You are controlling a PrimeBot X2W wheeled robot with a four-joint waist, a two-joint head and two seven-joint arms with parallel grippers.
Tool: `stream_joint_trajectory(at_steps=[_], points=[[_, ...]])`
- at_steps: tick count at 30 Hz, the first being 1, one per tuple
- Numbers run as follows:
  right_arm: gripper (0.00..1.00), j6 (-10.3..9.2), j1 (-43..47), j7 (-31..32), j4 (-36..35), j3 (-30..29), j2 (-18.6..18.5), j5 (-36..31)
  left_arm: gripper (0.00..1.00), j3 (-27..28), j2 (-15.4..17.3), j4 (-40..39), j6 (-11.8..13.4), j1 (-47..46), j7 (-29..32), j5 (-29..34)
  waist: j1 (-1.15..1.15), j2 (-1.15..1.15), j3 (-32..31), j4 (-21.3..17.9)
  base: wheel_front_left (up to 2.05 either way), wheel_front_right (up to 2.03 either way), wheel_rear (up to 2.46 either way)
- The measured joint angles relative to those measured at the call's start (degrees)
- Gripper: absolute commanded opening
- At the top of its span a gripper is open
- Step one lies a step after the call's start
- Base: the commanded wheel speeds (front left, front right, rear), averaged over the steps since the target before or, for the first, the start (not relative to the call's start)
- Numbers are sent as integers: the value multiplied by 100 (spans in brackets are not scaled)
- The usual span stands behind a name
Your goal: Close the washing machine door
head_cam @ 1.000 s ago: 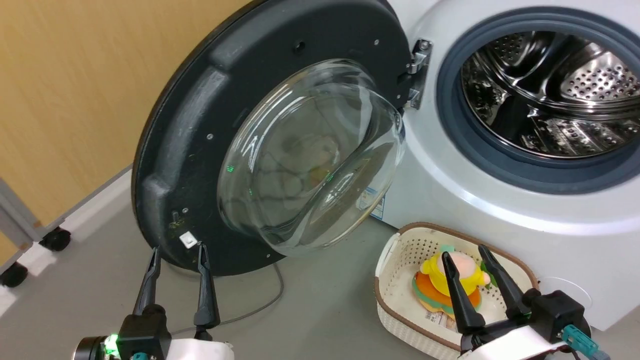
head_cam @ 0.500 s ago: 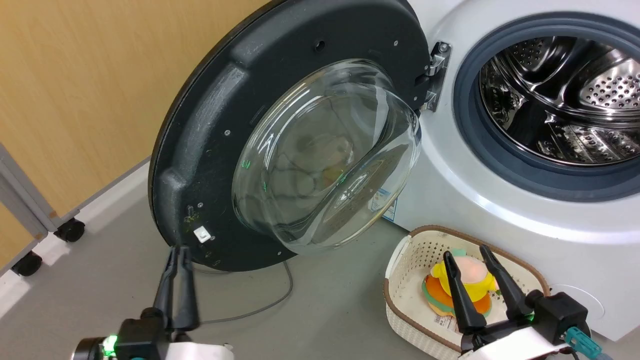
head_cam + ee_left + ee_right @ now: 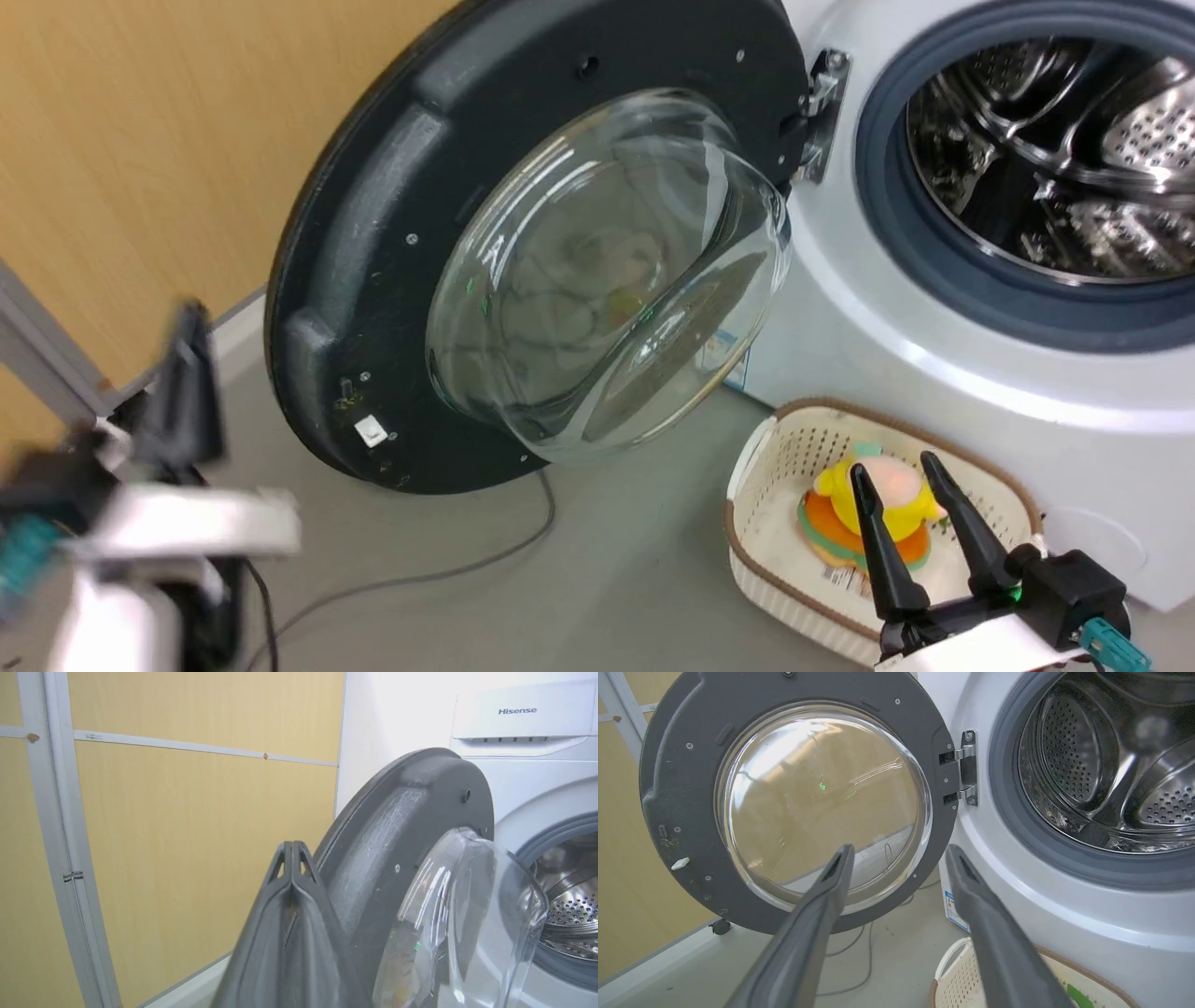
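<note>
Left pincer (image 3: 292, 845), tips together, has swung up-left from under washing machine door (image 3: 373, 215) to beside its rim; right pincer (image 3: 892, 465) apart, unmoved.

A laundry corner: white washing machine (image 3: 840, 308), wood-panelled wall (image 3: 140, 140), grey floor (image 3: 616, 579).

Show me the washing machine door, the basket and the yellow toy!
washing machine door (image 3: 373, 205), head view, on its black rim.
basket (image 3: 810, 442), head view, on its cream back wall.
yellow toy (image 3: 833, 486), head view, on its yellow body.
</note>
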Motion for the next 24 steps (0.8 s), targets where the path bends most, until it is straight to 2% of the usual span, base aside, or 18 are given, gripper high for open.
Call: stream_joint_trajectory(at_steps=[3, 7, 10, 16, 17, 18, 21, 24], points=[[100, 0, -16, 1, -81, 22, -54, -30, 0, 364, 114, 213, -121, -537, 343, -589, 0, 0, 156, -53, 0, 0, 0], [100, 0, -98, 8, -108, 114, -180, -43, 0, 810, 421, 753, -255, -1213, 771, -1236, 0, 0, 344, -190, 0, 0, 0], [100, 0, -207, 11, -123, 178, -238, -43, 0, 1191, 459, 1312, -252, -1634, 1201, -1912, 0, 0, 464, -300, 0, 0, 0], [100, 0, -331, 27, -130, 196, -289, -34, 0, 1759, 482, 2424, -112, -2373, 2285, -3187, 0, 0, 609, -491, 0, 0, 0], [100, 0, -332, 27, -114, 198, -291, -32, 0, 1816, 347, 2606, -36, -2457, 2918, -3684, 1, 0, 617, -528, 0, 0, 0], [100, 0, -332, 27, -112, 202, -289, -32, 0, 1864, 248, 2642, 29, -2460, 3108, -3886, 1, 0, 614, -540, 0, 0, 0], [100, 0, -330, 26, -111, 211, -289, -32, 0, 1942, 174, 2658, 134, -2482, 3572, -4235, 0, 0, 617, -571, 0, 0, 0], [100, 0, -330, 25, -112, 230, -287, -32, 0, 1918, 168, 2599, 136, -2474, 4040, -4461, 0, 0, 599, -602, 0, 0, 0]])
